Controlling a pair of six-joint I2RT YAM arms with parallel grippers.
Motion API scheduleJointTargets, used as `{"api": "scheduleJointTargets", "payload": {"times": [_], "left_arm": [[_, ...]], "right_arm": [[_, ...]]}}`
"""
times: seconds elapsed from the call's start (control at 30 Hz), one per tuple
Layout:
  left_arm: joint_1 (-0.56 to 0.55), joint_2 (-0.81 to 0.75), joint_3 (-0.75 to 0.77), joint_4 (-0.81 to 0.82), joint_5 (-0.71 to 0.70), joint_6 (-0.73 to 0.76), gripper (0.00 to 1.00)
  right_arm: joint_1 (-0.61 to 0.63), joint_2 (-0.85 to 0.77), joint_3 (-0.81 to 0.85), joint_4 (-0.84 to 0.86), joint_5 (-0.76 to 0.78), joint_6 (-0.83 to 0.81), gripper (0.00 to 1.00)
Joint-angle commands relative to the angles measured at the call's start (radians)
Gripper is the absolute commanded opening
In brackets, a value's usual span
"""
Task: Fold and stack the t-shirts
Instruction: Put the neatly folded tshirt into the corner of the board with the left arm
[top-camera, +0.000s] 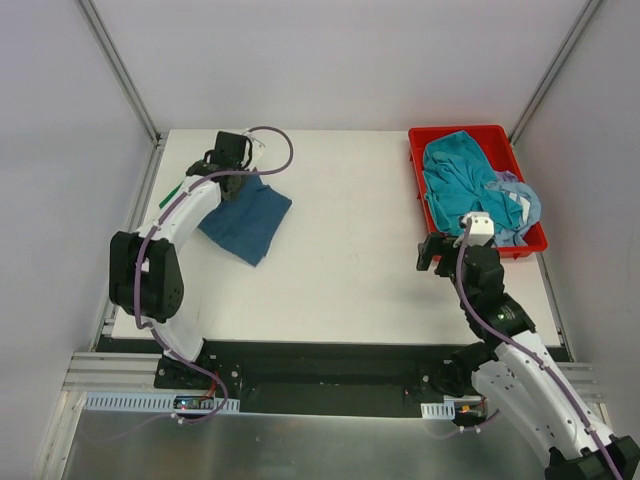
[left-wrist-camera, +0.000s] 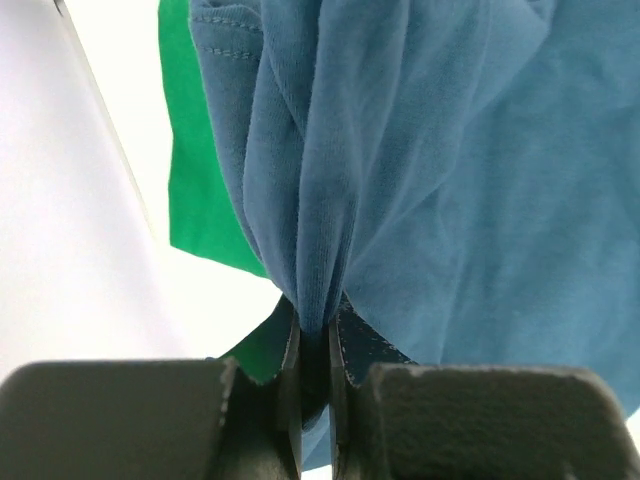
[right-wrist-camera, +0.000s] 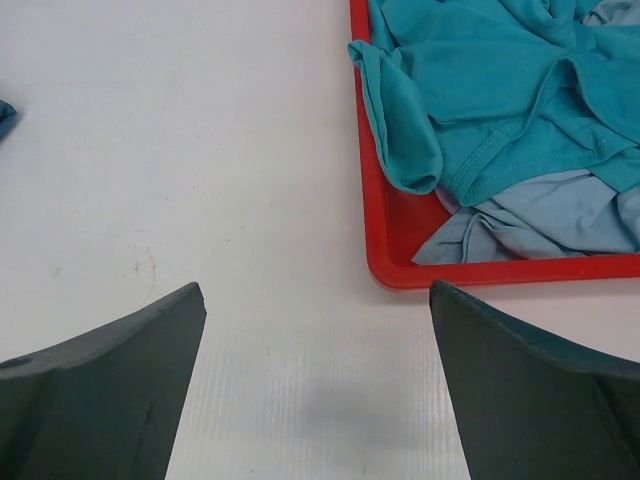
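Note:
A folded dark navy-blue t-shirt (top-camera: 247, 222) lies on the table's left side. My left gripper (top-camera: 226, 172) is shut on a bunched fold of it (left-wrist-camera: 310, 250) at its far corner. A bright green t-shirt (left-wrist-camera: 195, 180) lies under it, only a sliver showing in the top view (top-camera: 172, 192). A teal t-shirt (top-camera: 458, 178) and a pale blue one (top-camera: 518, 210) lie crumpled in the red tray (top-camera: 428, 235) at the back right. My right gripper (top-camera: 437, 250) is open and empty over the table just beside the tray's near-left corner (right-wrist-camera: 385, 270).
The table's white top (top-camera: 350, 250) runs between the two arms. Metal frame posts (top-camera: 120, 70) stand at the back corners. The tray's rim sits close to my right gripper's fingers (right-wrist-camera: 520, 380).

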Motion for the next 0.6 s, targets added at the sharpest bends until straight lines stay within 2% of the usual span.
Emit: {"api": "scheduleJointTargets", "payload": {"times": [0.0,0.2,0.57], "left_arm": [[-0.002,-0.08,0.064,0.027,0.057,0.176,0.0],[0.005,-0.086,0.093,0.026,0.003,0.241,0.0],[0.01,-0.144,0.147,0.026,-0.026,0.235,0.0]], "right_arm": [[-0.009,0.026,0.005,0.052,0.037,-0.01,0.96],[-0.007,0.038,-0.001,0.052,0.084,-0.001,0.96],[-0.009,0.055,-0.004,0.05,0.106,0.016,0.96]]}}
